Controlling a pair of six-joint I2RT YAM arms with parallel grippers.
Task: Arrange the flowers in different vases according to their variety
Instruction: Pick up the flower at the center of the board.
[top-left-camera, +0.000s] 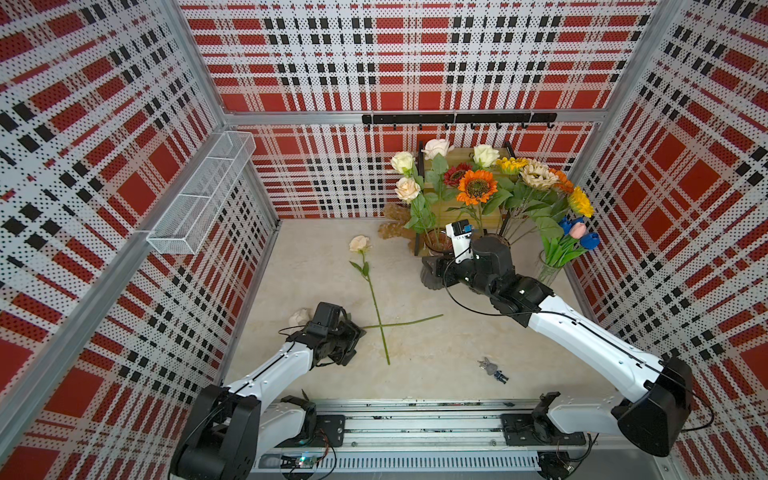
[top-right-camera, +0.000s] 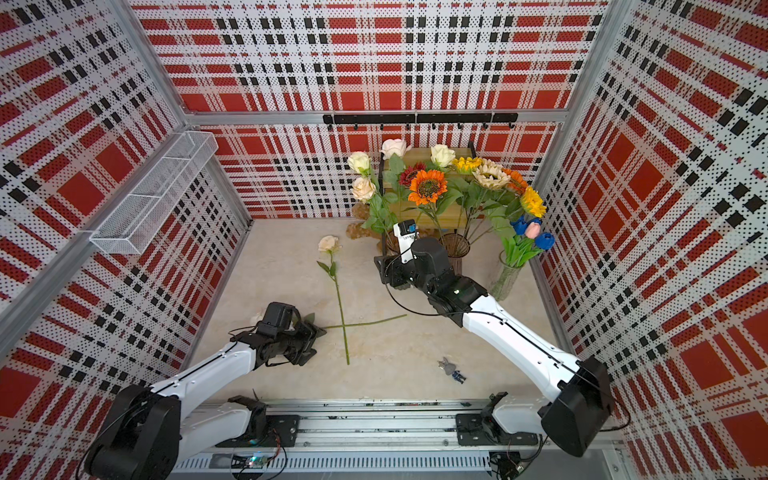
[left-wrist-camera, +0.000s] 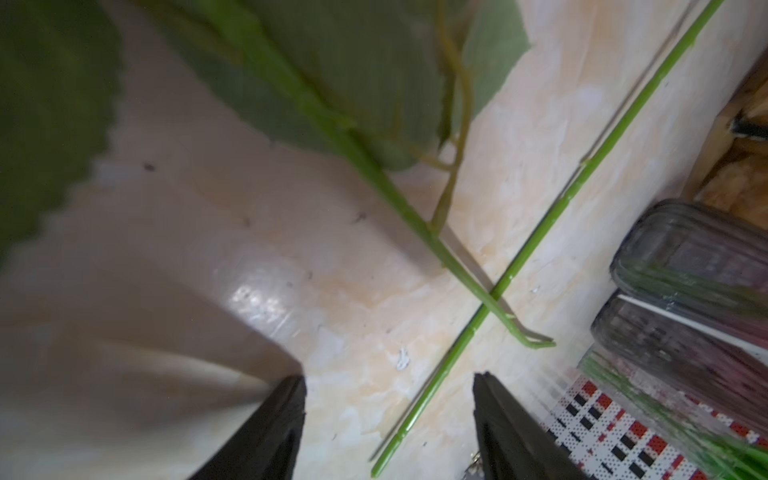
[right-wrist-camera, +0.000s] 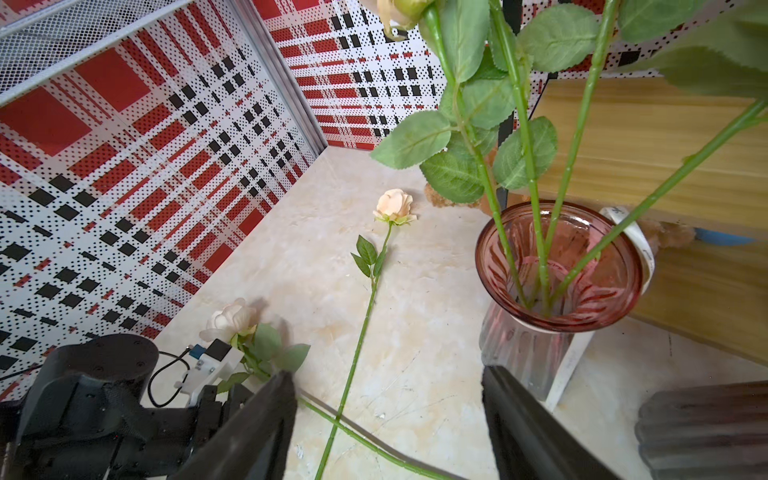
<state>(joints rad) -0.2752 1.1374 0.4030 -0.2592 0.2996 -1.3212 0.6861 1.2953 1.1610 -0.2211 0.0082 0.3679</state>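
1. When I look down in both top views, my left gripper is low on the table, right over the white rose. The flower head pokes out behind my wrist. The stem runs out in front and crosses the stem of the peach rose. From up here I cannot tell how wide this gripper is.
2. The top views also show my right gripper just beside the rose vase. Only these views show the sunflowers in the sunflower vase and the tulips in the clear vase.
3. My left wrist view shows what the top views hide. The left gripper has its fingers apart and holds nothing, with the end of the peach rose's stem on the table between them. The white rose's leaves are big and blurry, close to the camera. Its stem runs away from me and crosses the other stem.
4. My right wrist view shows the right gripper wide apart and holding nothing. The rose vase is near one finger, and here I can see four stems standing inside it. The peach rose lies flat on the table, well apart from my fingers. The white rose sits beside my left arm.
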